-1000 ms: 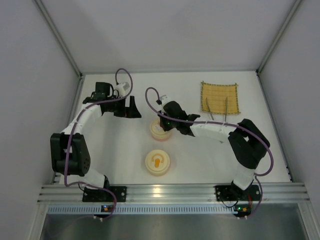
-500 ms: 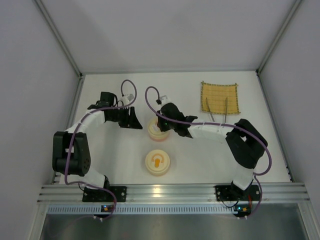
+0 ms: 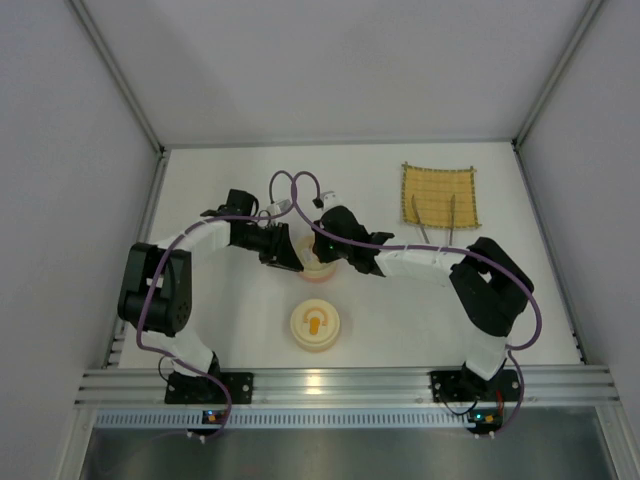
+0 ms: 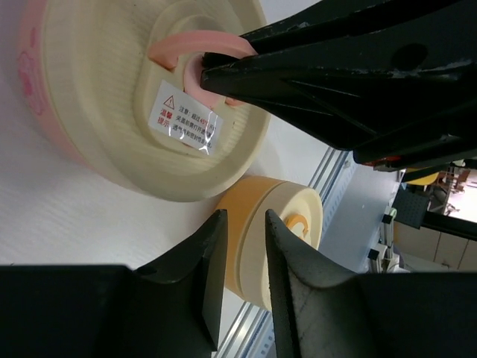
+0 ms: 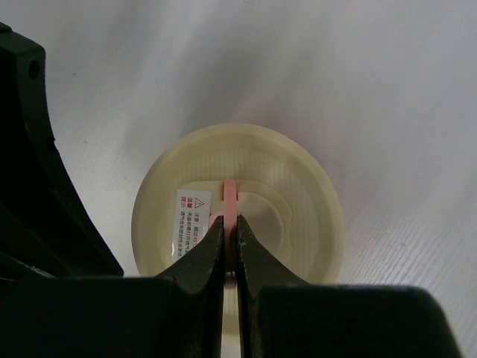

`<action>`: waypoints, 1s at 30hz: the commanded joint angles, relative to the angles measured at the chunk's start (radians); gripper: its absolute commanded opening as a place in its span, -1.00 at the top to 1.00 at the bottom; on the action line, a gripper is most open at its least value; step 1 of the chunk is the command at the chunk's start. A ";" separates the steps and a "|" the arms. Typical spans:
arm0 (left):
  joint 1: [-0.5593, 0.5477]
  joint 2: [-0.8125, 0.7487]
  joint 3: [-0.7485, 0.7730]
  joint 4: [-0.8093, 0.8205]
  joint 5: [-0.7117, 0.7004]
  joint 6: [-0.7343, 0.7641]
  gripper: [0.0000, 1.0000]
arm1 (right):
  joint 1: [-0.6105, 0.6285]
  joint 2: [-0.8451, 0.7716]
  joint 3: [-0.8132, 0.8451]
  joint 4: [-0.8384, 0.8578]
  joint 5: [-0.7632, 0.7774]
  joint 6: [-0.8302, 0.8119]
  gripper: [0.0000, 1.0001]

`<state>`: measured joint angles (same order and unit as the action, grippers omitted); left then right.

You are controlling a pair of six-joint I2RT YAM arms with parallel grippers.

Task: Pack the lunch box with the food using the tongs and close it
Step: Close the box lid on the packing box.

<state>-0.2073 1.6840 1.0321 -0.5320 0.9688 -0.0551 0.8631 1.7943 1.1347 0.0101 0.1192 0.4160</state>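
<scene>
Lid (image 5: 298,216): right fingers (image 5: 200,262) pinch handle (image 5: 231,195) | left fingers (image 4: 195,277): narrow; empty | near bowl (image 3: 298,331): lidded (image 3: 316,322)

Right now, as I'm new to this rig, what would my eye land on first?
The right gripper is shut on the pink handle of the cream round plastic lid at centre, the left gripper close beside it, jaws slightly apart. A yellow round bowl, something orange on top, sits nearer the arms. Slim silver metal tongs lie on the yellow woven mat at far right.
</scene>
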 commanded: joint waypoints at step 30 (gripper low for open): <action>-0.020 -0.014 0.017 0.142 0.107 -0.104 0.76 | 0.031 0.077 -0.089 -0.050 -0.061 0.035 1.00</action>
<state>-0.2241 1.6665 1.0447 -0.4610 1.0401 -0.1287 0.8639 1.8023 1.1061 0.0910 0.1131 0.4324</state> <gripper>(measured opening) 0.122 0.033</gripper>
